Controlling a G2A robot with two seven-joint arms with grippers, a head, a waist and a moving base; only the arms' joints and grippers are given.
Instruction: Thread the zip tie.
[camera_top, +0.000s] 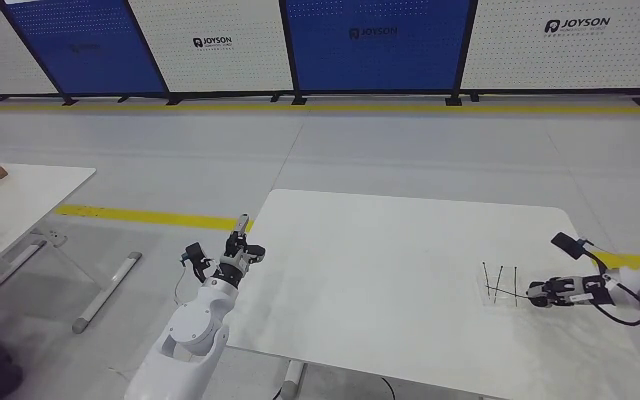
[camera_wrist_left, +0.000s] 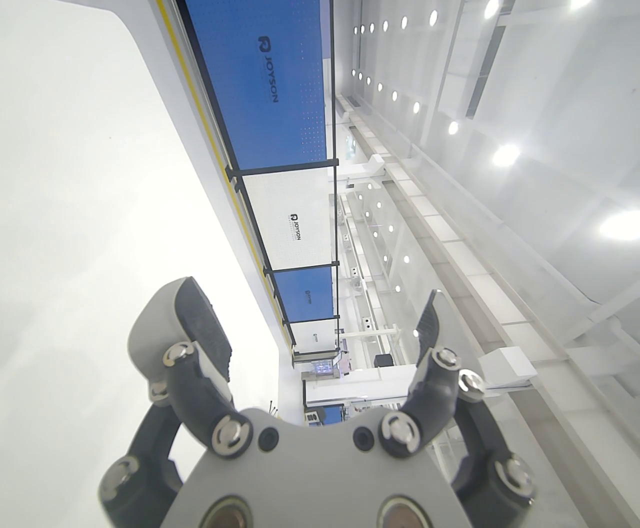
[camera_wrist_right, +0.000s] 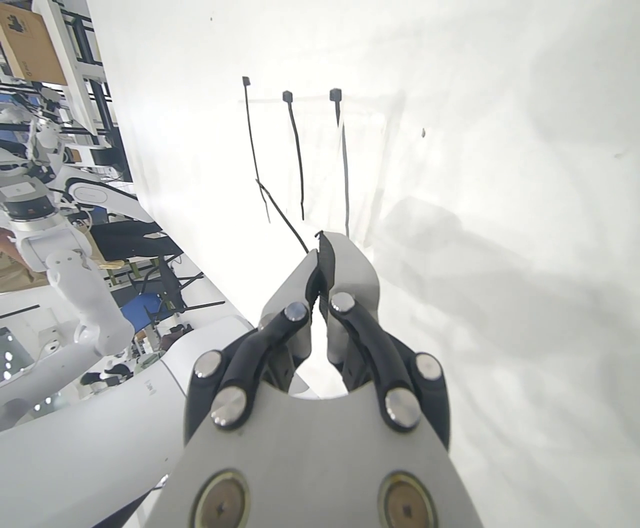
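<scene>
The zip ties (camera_top: 500, 282) lie near the 3 o'clock edge of the table (camera_top: 400, 300), long axes 12-to-6. The right gripper (camera_wrist_right: 319, 242), at their 3 o'clock, pinches another tie's head end. The left gripper (camera_wrist_left: 312, 300), wide and empty, sits well apart at 9 o'clock.

White table (camera_top: 400, 290); blue-white pegboard panels (camera_top: 378, 45) behind.

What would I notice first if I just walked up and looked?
Three black zip ties line up side by side near one edge of the white table. The closed right hand seems to pinch the head end of a fourth zip tie. By the opposite edge, the left hand is wide open and holds nothing.
</scene>
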